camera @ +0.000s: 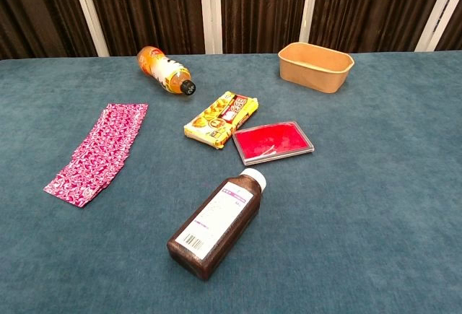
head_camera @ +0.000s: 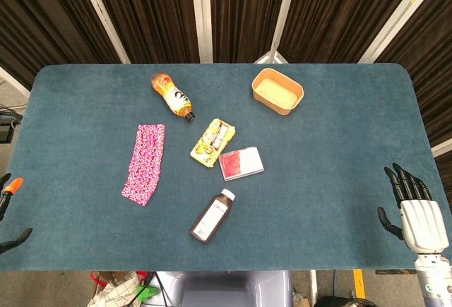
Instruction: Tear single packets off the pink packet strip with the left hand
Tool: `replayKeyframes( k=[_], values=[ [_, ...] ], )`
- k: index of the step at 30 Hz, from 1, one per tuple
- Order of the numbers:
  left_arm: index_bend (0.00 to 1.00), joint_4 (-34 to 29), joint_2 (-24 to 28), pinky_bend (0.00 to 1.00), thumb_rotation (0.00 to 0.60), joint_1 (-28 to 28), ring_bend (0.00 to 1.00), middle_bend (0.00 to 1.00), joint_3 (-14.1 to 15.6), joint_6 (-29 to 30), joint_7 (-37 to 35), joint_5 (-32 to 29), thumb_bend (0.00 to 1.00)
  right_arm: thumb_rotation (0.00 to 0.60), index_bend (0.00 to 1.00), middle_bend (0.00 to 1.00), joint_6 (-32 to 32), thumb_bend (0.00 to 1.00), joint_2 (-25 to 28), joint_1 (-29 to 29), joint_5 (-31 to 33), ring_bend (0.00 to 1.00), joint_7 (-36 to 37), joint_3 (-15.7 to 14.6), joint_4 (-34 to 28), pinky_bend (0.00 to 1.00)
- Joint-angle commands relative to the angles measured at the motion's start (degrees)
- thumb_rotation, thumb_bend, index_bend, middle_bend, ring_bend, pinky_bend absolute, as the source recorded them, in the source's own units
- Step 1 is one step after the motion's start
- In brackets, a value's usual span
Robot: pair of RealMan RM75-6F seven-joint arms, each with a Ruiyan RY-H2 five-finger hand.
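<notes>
One pink packet strip (head_camera: 144, 164) lies flat and whole on the table's (head_camera: 325, 137) left side, patterned. Beside it: two bottles, one yellow pack (head_camera: 212, 143), one red case (head_camera: 241, 163), one tub (head_camera: 277, 90). My right hand (head_camera: 414, 208) spreads its fingers, holding nothing; my left hand's (head_camera: 10, 212) grip I can't tell.

The table (camera: 375, 206) is covered in a matt, napped blue-green cloth with a faintly rough, carpet-like pile. The pink packet strip (camera: 97, 153) is made of crinkled foil-like film, printed and slightly shiny. A glossy clear plastic is seen on the orange drink bottle (camera: 164, 69), which is capped in black. The yellow snack pack (camera: 221, 118) is wrapped in shiny printed film. A smooth, glossy transparent lid is shown on the red flat case (camera: 273, 141). The brown medicine bottle (camera: 215, 221) is of dark glossy plastic, with a matt paper label and a white plastic cap. The tan bowl (camera: 315, 66) appears to be matt paperboard. The right hand (head_camera: 418, 212) is shelled in smooth white plastic, with black fingers.
</notes>
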Motion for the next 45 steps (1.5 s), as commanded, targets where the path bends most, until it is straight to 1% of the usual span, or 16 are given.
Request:
replayKeyframes(
  k=[1, 17, 23, 26, 27, 29, 31, 32, 33, 34, 35, 37, 40, 45],
  values=[
    [0.15, 0.0, 0.0, 0.02, 0.600, -0.1, 0.00, 0.04, 0.0, -0.2, 0.1, -0.1, 0.24, 0.600, 0.03, 0.06, -0.3, 0.41, 0.0, 0.1, 0.1, 0.11, -0.1, 0.0, 0.0, 0.15],
    [0.15, 0.4, -0.3, 0.02, 0.600, -0.4, 0.00, 0.07, 0.1, -0.4, 0.0, 0.6, 0.25, 0.600, 0.03, 0.06, -0.5, 0.41, -0.2, 0.2, 0.3, 0.11, -0.3, -0.1, -0.2, 0.15],
    [0.15, 0.6, -0.5, 0.05, 0.600, -0.4, 0.00, 0.11, 0.2, 0.1, 0.0, 1.5, 0.26, 0.600, 0.03, 0.06, -0.6, 0.41, -0.2, 0.2, 0.1, 0.11, -0.5, -0.2, 0.0, 0.15],
    [0.15, 0.8, -0.8, 0.09, 0.600, -0.7, 0.01, 0.15, 0.3, -0.4, 0.3, 1.8, 0.30, 0.600, 0.03, 0.06, -0.4, 0.41, -0.1, 0.0, 0.2, 0.11, -0.3, -0.2, -0.1, 0.15],
    [0.15, 0.9, -0.9, 0.11, 0.600, -0.9, 0.03, 0.19, 0.3, -0.6, 0.3, 2.0, 0.33, 0.600, 0.03, 0.06, -0.2, 0.41, 0.0, -0.1, 0.2, 0.11, -0.3, -0.3, -0.1, 0.15],
    [0.14, 1.2, -1.2, 0.19, 0.600, -1.2, 0.13, 0.30, 0.2, -0.7, 0.4, 2.4, 0.36, 0.600, 0.03, 0.06, -0.2, 0.41, 0.1, -0.2, 0.4, 0.11, -0.1, -0.3, -0.1, 0.15],
    [0.14, 2.0, -1.8, 0.33, 0.600, -1.6, 0.31, 0.50, -0.1, -0.5, 0.7, 3.1, 0.42, 0.600, 0.03, 0.06, -0.1, 0.41, 0.1, -0.2, 0.5, 0.11, 0.2, -0.1, -0.1, 0.15],
    [0.14, 2.4, -2.1, 0.38, 0.600, -1.8, 0.38, 0.57, -0.2, -0.4, 0.9, 3.4, 0.45, 0.600, 0.03, 0.06, -0.1, 0.41, 0.1, -0.2, 0.5, 0.11, 0.3, -0.1, -0.1, 0.15],
    [0.14, 2.8, -2.6, 0.44, 0.600, -2.0, 0.46, 0.66, -0.2, -0.7, 1.1, 3.6, 0.49, 0.600, 0.03, 0.06, -0.2, 0.41, 0.1, -0.2, 0.5, 0.11, 0.3, -0.1, -0.1, 0.15],
    [0.14, 3.0, -2.8, 0.50, 0.600, -2.3, 0.53, 0.72, -0.1, -1.2, 1.3, 3.6, 0.55, 0.600, 0.03, 0.06, -0.3, 0.41, 0.1, -0.1, 0.5, 0.11, 0.3, -0.1, -0.1, 0.15],
    [0.14, 3.0, -3.0, 0.53, 0.600, -2.6, 0.57, 0.75, 0.0, -1.8, 1.6, 3.6, 0.59, 0.600, 0.03, 0.06, -0.3, 0.41, 0.1, -0.1, 0.5, 0.11, 0.3, -0.1, -0.1, 0.15],
    [0.14, 3.0, -3.3, 0.59, 0.600, -3.5, 0.63, 0.82, 0.1, -3.7, 2.1, 3.6, 0.70, 0.600, 0.03, 0.06, -0.6, 0.41, 0.2, 0.0, 0.6, 0.11, 0.1, -0.1, -0.1, 0.15],
    [0.15, 2.9, -3.6, 0.63, 0.600, -4.8, 0.68, 0.86, 0.3, -6.3, 3.6, 3.3, 0.80, 0.600, 0.03, 0.06, -0.9, 0.41, 0.0, 0.1, 0.6, 0.11, -0.1, -0.2, -0.1, 0.15],
    [0.16, 1.5, -3.7, 0.65, 0.600, -7.4, 0.71, 0.88, 0.5, -11.7, 5.7, 2.1, 0.87, 0.600, 0.03, 0.06, -1.1, 0.41, -0.2, 0.2, 0.7, 0.11, -0.5, -0.3, -0.1, 0.15]
  ],
)
